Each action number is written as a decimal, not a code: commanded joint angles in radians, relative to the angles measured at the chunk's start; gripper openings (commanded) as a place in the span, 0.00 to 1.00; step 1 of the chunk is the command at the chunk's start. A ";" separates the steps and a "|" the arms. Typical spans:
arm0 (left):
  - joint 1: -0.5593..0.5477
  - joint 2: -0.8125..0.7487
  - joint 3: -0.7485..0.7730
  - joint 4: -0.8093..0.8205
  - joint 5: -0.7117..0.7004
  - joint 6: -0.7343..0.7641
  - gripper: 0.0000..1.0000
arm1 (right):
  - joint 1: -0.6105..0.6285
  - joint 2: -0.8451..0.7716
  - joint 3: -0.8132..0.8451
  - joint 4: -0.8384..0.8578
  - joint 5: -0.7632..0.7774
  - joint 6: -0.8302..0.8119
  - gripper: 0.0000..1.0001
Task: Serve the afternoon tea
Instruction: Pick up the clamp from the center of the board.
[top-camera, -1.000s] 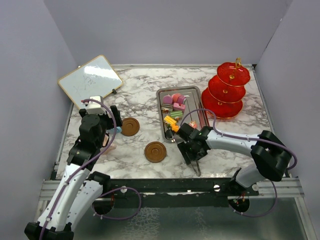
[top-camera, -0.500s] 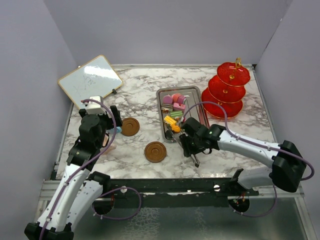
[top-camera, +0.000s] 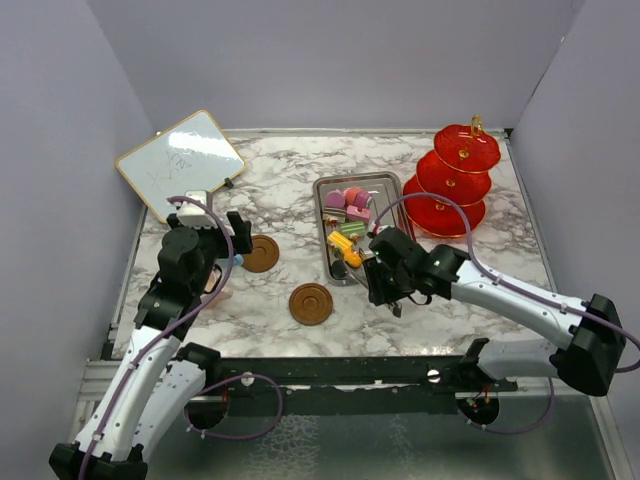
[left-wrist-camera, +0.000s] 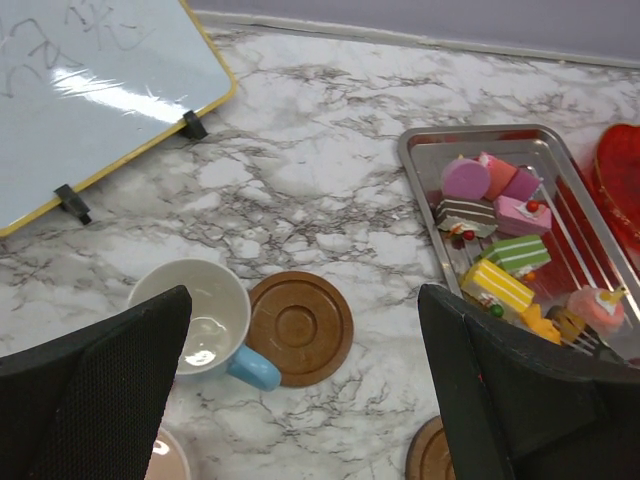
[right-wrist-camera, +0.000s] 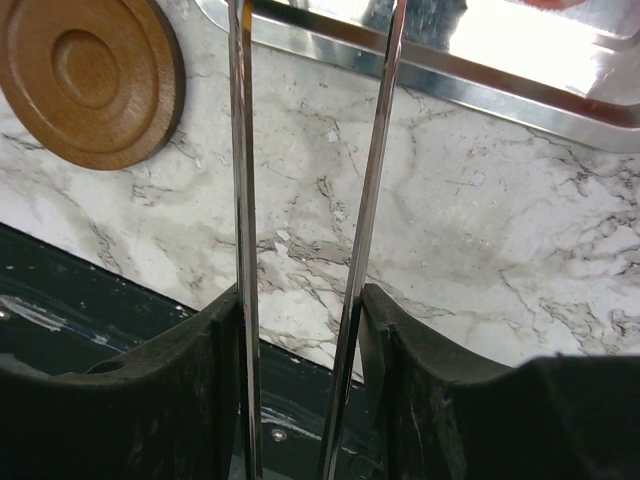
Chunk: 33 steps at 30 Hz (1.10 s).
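Small colourful cake pieces (top-camera: 348, 215) (left-wrist-camera: 500, 225) lie in the steel tray (top-camera: 325, 215) (left-wrist-camera: 415, 150). The red three-tier stand (top-camera: 452, 180) is at the back right. Two brown saucers (top-camera: 261, 253) (top-camera: 310, 303) lie left of the tray. A white cup with a blue handle (left-wrist-camera: 200, 325) sits beside the farther saucer (left-wrist-camera: 300, 328), with a pink cup (left-wrist-camera: 165, 462) nearer. My left gripper (top-camera: 222, 238) (left-wrist-camera: 300, 300) hangs open above the cup and saucer. My right gripper (top-camera: 385, 285) (right-wrist-camera: 300, 310) is shut on steel tongs (right-wrist-camera: 240, 150) (top-camera: 396, 307), just in front of the tray.
A wood-framed whiteboard (top-camera: 180, 160) (left-wrist-camera: 90, 90) lies at the back left. The tray's near rim (right-wrist-camera: 450, 70) and the nearer saucer (right-wrist-camera: 85, 75) lie ahead of the tongs. The table's dark front rail (right-wrist-camera: 100, 320) is close under my right gripper.
My right gripper has closed on the tongs and carried them away from the table's front edge toward the tray. The left arm has shifted only slightly.
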 joint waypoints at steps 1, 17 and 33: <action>0.005 0.058 0.027 0.053 0.209 -0.127 0.99 | 0.003 -0.066 0.063 -0.019 0.042 0.012 0.45; -0.359 0.248 -0.023 0.248 0.147 -0.713 0.99 | 0.003 -0.198 0.042 0.061 0.127 0.042 0.45; -0.676 0.532 -0.035 0.575 -0.249 -1.119 0.88 | 0.003 -0.281 -0.065 0.313 0.041 0.003 0.45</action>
